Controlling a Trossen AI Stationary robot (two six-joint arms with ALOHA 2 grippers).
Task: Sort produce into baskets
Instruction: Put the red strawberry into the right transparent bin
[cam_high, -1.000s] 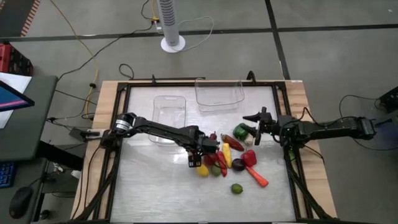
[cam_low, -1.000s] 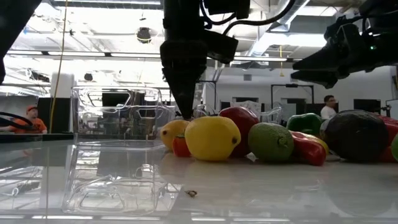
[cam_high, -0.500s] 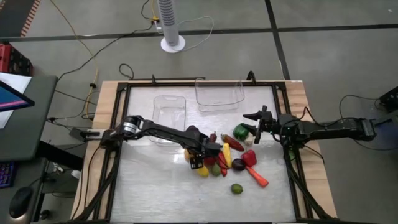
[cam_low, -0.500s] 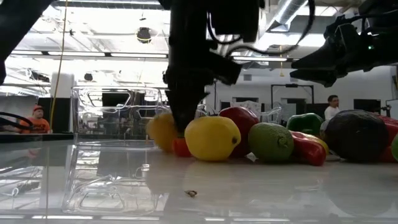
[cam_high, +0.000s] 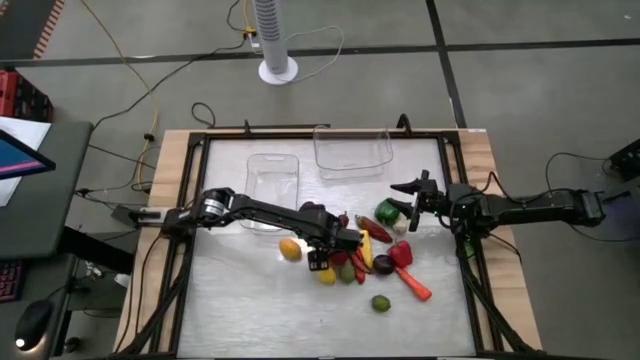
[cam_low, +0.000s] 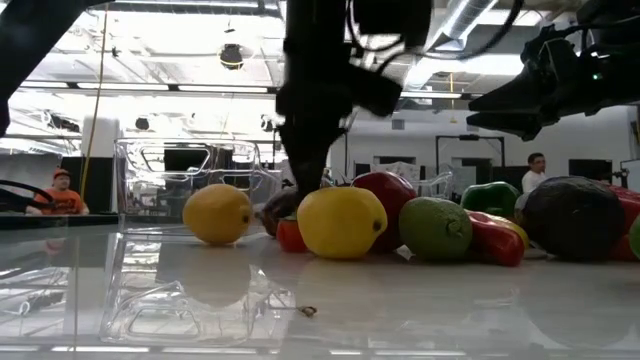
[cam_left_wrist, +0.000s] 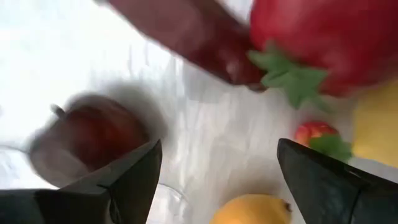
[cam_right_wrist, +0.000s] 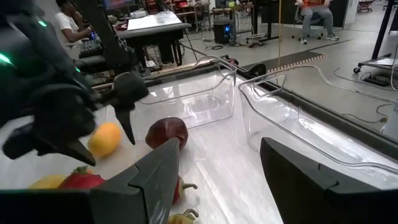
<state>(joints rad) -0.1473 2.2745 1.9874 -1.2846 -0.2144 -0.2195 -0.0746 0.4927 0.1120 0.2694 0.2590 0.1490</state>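
Produce (cam_high: 362, 262) heaped mid-table, right of centre; we see left gripper (cam_high: 330, 248) low at pile's near-left edge, fingers (cam_left_wrist: 124, 180) spread, gripping nothing. Orange fruit (cam_high: 290, 249) lies apart, left of pile, just beside smaller basket (cam_high: 273, 178). Larger basket (cam_high: 352, 150) at far edge. Right gripper (cam_high: 408, 190) hovers open above green pepper (cam_high: 386, 211).

We see grey floor (cam_high: 540, 25) all round the table, a white fan (cam_high: 276, 35) at twelve o'clock, cables (cam_high: 150, 95) trailing at ten. Across the room: bright ceiling lights (cam_low: 150, 90), desks (cam_right_wrist: 152, 22), seated people (cam_low: 62, 192).
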